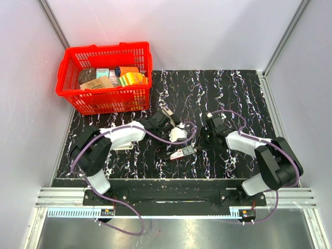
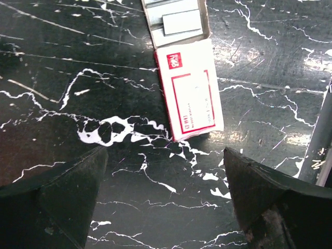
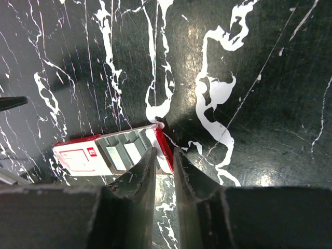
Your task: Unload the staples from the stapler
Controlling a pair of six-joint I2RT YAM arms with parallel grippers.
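Observation:
A slim black and silvery piece that looks like the stapler [image 1: 167,112] lies on the table behind my left wrist; neither wrist view shows it clearly. My left gripper [image 1: 168,145] [image 2: 165,153] is wide open and empty, just short of the red-and-white staple box [image 2: 189,88] [image 1: 182,152]. The box's tray is slid out and holds staple strips [image 2: 179,22]. My right gripper [image 1: 199,142] [image 3: 164,150] is almost shut, its tips on either side of the red end wall of the staple box [image 3: 111,153].
A red basket [image 1: 78,93] with packets stands at the back left. A white piece [image 1: 177,134] sits by my left wrist. A grey bar [image 2: 322,135] with loose staples [image 2: 316,164] beside it shows at the right edge of the left wrist view.

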